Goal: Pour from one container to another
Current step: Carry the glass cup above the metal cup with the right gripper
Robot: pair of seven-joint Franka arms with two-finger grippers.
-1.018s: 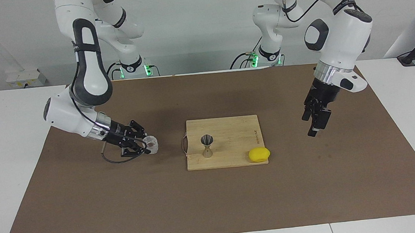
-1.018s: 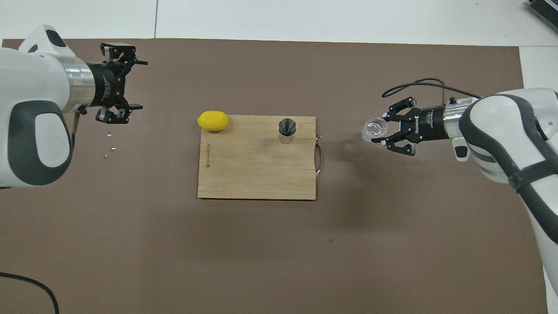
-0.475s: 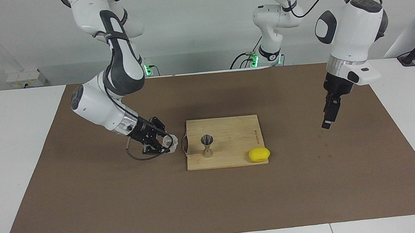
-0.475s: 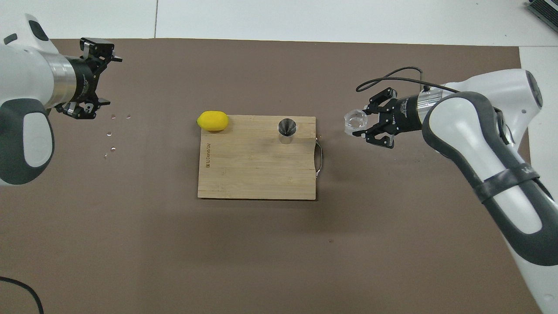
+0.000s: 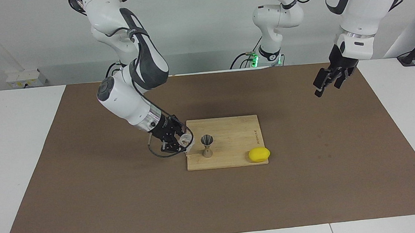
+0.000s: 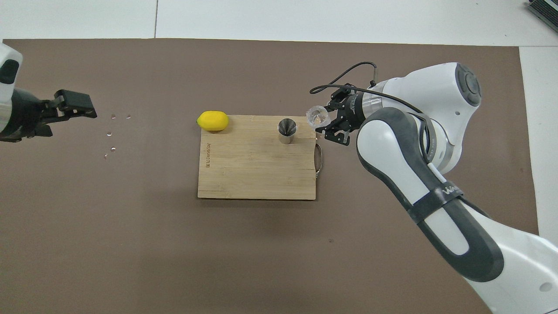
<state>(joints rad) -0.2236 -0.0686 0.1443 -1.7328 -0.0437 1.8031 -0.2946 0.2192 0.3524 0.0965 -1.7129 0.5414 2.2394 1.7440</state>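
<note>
My right gripper (image 5: 182, 140) (image 6: 323, 122) is shut on the small clear glass tumbler (image 5: 187, 141) (image 6: 317, 116). It holds it in the air over the handle edge of the wooden board (image 5: 233, 159) (image 6: 257, 174), close beside the jigger. The silvery hourglass jigger (image 5: 207, 146) (image 6: 287, 129) stands upright on the board. I cannot tell whether the tumbler holds anything. My left gripper (image 5: 327, 81) (image 6: 72, 106) hangs open and empty high over the mat at the left arm's end, well away from the board.
A yellow lemon (image 5: 259, 154) (image 6: 212, 121) lies at the board's corner toward the left arm's end. The board's metal handle (image 6: 319, 159) points toward the right arm's end. A few small drops (image 6: 112, 133) dot the brown mat (image 5: 126, 211) under the left gripper.
My right arm has carried the tumbler across the mat to the board's edge beside the jigger. My left gripper has risen and drawn back toward the robots.
</note>
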